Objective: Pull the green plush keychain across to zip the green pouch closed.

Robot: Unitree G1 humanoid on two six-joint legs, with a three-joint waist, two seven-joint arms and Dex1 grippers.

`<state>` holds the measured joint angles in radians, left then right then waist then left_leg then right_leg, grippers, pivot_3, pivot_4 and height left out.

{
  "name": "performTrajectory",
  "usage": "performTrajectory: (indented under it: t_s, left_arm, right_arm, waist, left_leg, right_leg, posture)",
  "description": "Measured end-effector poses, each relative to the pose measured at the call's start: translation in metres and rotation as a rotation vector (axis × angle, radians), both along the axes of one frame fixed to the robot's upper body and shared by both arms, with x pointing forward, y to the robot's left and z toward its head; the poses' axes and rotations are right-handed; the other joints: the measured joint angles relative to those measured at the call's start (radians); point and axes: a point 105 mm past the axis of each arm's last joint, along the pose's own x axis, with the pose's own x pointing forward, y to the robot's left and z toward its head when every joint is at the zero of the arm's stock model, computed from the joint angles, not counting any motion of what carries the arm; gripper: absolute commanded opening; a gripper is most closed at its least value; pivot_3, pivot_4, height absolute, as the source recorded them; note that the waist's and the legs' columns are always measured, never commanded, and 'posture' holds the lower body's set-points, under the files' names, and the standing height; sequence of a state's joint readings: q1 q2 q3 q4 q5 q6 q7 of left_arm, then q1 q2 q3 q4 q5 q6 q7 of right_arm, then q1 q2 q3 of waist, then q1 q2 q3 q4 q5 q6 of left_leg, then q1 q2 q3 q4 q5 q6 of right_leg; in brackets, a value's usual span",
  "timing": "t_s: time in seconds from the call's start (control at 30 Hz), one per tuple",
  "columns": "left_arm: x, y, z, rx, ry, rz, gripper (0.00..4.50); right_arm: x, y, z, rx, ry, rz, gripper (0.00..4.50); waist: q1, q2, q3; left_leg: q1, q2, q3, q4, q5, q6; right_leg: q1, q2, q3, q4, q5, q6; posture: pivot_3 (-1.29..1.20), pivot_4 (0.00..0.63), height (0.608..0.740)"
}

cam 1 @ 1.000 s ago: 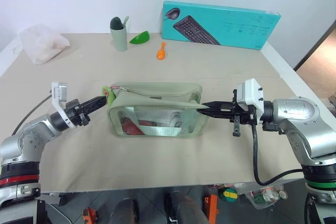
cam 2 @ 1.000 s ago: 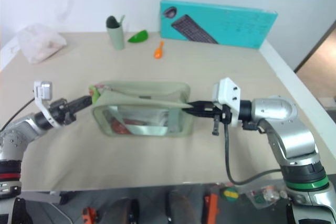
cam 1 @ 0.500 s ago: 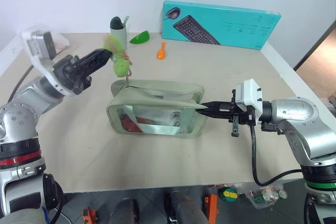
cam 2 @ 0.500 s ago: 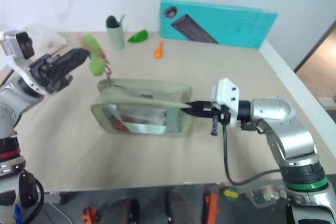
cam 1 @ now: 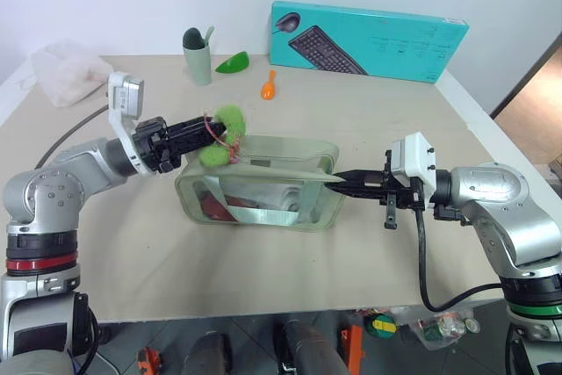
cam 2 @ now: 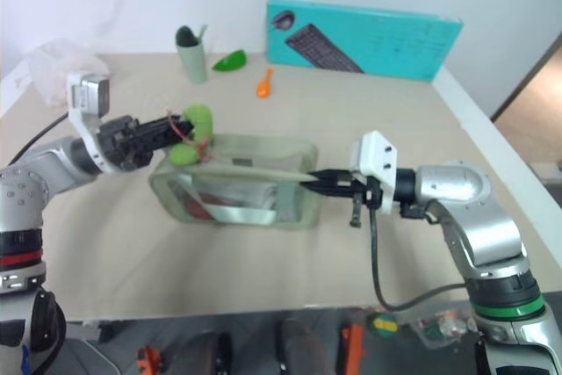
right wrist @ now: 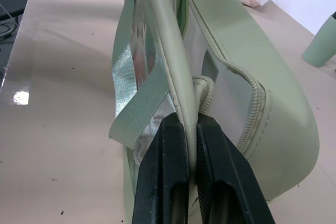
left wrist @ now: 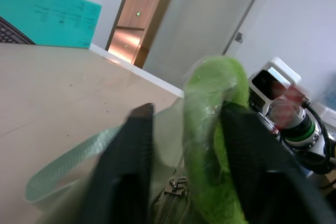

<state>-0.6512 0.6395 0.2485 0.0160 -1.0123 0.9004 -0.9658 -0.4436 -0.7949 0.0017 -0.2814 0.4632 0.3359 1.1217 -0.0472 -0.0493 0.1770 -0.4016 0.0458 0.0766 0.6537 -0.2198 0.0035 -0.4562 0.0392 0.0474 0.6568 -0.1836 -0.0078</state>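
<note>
The green pouch lies in the middle of the table, with clear windows and a top zipper. At its left end the green plush keychain, fuzzy with red bits, sits just above the zipper. My left gripper reaches in from the left and stands open. In the left wrist view the green plush keychain lies between the fingers, against one finger, with a gap to the other. My right gripper is shut on the pouch's pale top edge at the right end.
At the back stand a sage cup, a green leaf-shaped piece, an orange item and a teal keyboard box. A white plastic bag lies at the back left. The table's front edge is near.
My left gripper lifted the plush keychain from the pouch's left end, then swung right and lower over that end. Its fingers have parted. The right arm has kept still.
</note>
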Motion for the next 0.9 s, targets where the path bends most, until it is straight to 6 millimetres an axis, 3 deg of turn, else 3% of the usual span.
performTrajectory:
  t_s: [0.23,0.37,0.5,0.67,0.9]
  left_arm:
    - [-0.010,0.011,0.020,-0.116,-0.034,-0.034,3.02]
    - [-0.019,0.018,0.022,-0.101,-0.041,-0.035,3.02]
    - [-0.028,0.044,0.018,-0.068,-0.029,0.020,3.02]
    - [-0.043,0.071,-0.009,0.034,0.025,0.085,3.02]
    - [-0.041,0.063,-0.042,0.099,0.095,0.076,3.02]
  right_arm:
    - [0.000,0.000,0.000,0.001,0.001,-0.006,0.00]
    - [0.000,0.001,0.000,0.001,0.001,-0.005,0.00]
    - [0.000,0.001,0.000,0.001,0.002,-0.002,0.00]
    - [0.000,0.001,0.001,0.001,0.002,-0.002,0.00]
    - [0.000,0.002,0.000,0.006,0.003,-0.001,0.00]
  waist:
    - [0.000,0.000,0.000]
    - [-0.001,0.000,0.000]
    - [-0.002,0.000,0.000]
    - [0.001,0.000,0.000]
    - [0.001,0.000,0.000]
  left_leg:
    - [0.000,0.000,0.000,0.000,0.000,0.000]
    - [0.000,0.000,0.000,0.000,0.000,0.000]
    - [0.000,0.001,0.000,-0.001,0.000,0.000]
    - [0.000,0.001,0.000,-0.001,0.000,0.000]
    - [0.001,0.001,0.002,0.000,0.000,0.000]
  right_leg:
    - [0.000,0.000,0.000,0.000,0.000,0.000]
    - [0.000,0.000,0.000,0.000,0.000,0.000]
    - [-0.001,0.000,0.000,0.000,-0.003,-0.005]
    - [-0.001,-0.001,-0.001,0.000,-0.004,-0.007]
    - [-0.001,-0.002,-0.001,0.000,-0.005,-0.008]
  posture:
    - [0.00,0.150,0.740]
    - [0.00,0.150,0.740]
    - [0.00,0.150,0.740]
    - [0.00,0.150,0.740]
    - [0.00,0.150,0.740]
